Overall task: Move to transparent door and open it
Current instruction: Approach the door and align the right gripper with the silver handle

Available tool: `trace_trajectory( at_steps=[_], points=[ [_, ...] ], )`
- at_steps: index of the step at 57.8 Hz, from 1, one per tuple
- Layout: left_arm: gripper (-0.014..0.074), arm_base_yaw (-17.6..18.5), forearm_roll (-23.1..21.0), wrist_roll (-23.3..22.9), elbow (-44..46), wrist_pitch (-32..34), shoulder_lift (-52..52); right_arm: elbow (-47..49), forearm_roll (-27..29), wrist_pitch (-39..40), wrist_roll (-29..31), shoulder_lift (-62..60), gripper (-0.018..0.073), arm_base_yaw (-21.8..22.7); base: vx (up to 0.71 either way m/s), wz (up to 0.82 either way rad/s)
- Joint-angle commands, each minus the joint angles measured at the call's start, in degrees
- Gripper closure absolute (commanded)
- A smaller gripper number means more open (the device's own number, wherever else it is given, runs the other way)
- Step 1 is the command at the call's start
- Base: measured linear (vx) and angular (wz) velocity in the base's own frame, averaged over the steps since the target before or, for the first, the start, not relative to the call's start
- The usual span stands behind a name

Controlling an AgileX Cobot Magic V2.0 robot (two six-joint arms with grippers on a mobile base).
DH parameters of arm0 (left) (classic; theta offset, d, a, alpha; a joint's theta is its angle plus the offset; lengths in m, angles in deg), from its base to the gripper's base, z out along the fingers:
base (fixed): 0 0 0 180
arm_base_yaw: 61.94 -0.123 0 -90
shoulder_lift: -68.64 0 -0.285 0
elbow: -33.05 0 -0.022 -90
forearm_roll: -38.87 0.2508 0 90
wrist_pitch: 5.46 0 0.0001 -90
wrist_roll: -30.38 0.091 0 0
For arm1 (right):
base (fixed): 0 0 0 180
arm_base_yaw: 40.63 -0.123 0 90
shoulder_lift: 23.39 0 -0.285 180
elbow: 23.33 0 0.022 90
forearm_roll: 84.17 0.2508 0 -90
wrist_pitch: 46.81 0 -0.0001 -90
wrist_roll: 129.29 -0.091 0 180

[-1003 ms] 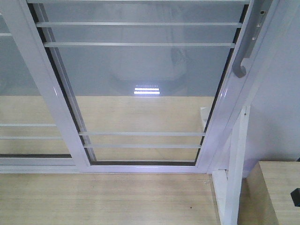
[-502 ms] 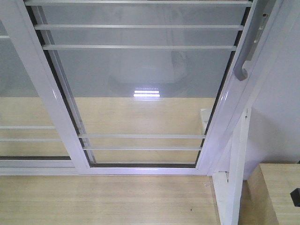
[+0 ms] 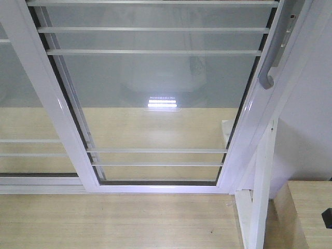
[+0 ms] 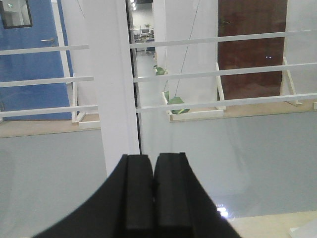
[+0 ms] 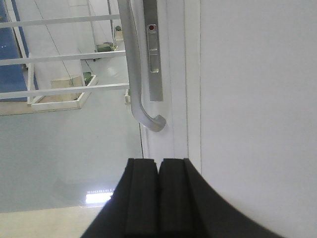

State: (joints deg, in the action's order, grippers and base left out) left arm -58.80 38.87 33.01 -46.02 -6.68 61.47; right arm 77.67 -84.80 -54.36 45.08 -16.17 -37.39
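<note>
Front-facing view: the transparent door (image 3: 155,83) fills most of the frame. It is a clear glass panel in a white metal frame, crossed by thin horizontal bars near the top and near the bottom. Its curved silver handle (image 3: 272,59) sits on the right stile, at the upper right. A second framed glass panel (image 3: 23,119) overlaps the door's left edge. A bright strip of light (image 3: 162,101) reflects in the glass. Pale wooden floor (image 3: 119,223) lies below, and a white wall (image 3: 311,124) stands to the right. A wooden box (image 3: 303,212) is in the lower right corner. Only a small black part of the right arm appears here, at the lower right edge.

Left wrist view: the left gripper (image 4: 153,161) rises from the bottom edge. Its two black fingers are pressed flat together and grip nothing. Ahead stands a broad white upright (image 4: 116,84), with barred glass on both sides. Through the glass are a blue door (image 4: 29,59) and a brown door (image 4: 252,44).

Right wrist view: the right gripper (image 5: 158,166) is likewise closed tight, fingers touching, empty. The door's handle (image 5: 132,74) hangs just above and slightly left of the fingertips, not touching them. A silver lock plate (image 5: 154,54) is beside it. Plain white wall (image 5: 257,99) fills the right half.
</note>
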Motion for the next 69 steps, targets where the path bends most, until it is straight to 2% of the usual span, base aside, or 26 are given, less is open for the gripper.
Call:
trace_trajectory(
  at_steps=[1, 20, 30, 48, 57, 62, 69],
  points=[
    [0.0603, 0.3, -0.3, -0.4, -0.8, 4.5, 0.3, -0.2, -0.3, 4.8, 0.1, -0.3, 0.0566, 0.2, 0.00, 0.00],
    [0.0603, 0.3, -0.3, -0.4, -0.8, 4.5, 0.3, -0.1, -0.3, 5.4, 0.1, -0.3, 0.0566, 0.2, 0.00, 0.00],
    [0.0603, 0.3, -0.3, -0.4, -0.8, 7.2, 0.3, -0.1, -0.3, 7.0, 0.1, -0.3, 0.0566, 0.2, 0.00, 0.00],
    [0.0603, 0.3, -0.4, -0.4, -0.3, 21.7, 0.3, 0.6, 0.0, 18.4, -0.2, -0.3, 0.0566, 0.2, 0.00, 0.00],
    [0.0603, 0.3, -0.4, -0.7, 0.3, 27.0, 0.3, 8.3, -0.1, 16.1, 0.3, 0.1, 0.0566, 0.2, 0.00, 0.00],
    [0.0603, 0.3, -0.4, -1.7, 3.0, 25.9, 0.1, 14.2, -2.1, 13.1, 0.5, 2.0, 0.0566, 0.2, 0.00, 0.00],
    [0.0603, 0.2, -0.4, -1.7, 10.6, 19.1, -2.2, 21.0, -5.9, 11.8, 0.5, 7.9, 0.0566, 0.2, 0.00, 0.00]
  ],
)
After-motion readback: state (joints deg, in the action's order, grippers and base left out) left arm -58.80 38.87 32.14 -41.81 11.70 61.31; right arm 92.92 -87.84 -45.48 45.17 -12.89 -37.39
